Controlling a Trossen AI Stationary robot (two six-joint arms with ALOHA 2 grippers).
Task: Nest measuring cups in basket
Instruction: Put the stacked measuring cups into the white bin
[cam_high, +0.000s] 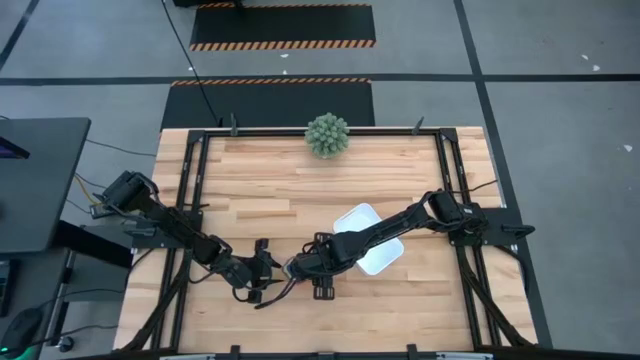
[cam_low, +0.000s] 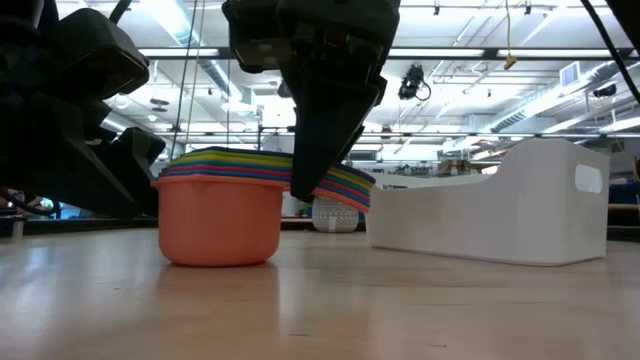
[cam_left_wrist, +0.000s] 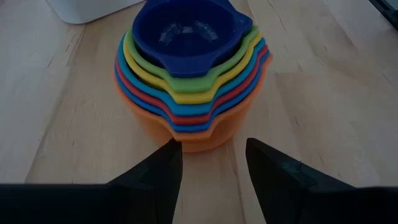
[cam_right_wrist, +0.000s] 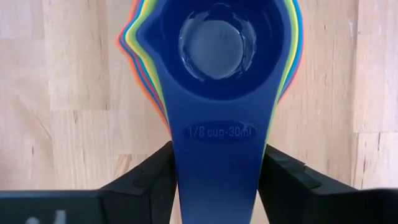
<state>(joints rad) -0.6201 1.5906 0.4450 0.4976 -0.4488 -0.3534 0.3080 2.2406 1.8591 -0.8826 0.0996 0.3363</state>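
Only one bit of writing can be read. The small dark blue plastic measuring cup (cam_right_wrist: 217, 74) on top of the stack has raised letters on its flat handle. They say "1/8 cup-30ml". Nothing else in the pictures has words or numbers to read.

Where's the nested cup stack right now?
In the low view, the cup stack stands on the table, outside and beside the white basket, between both grippers.

Bright, even overhead strip lighting; the low view's dark foreground arm is blurred.
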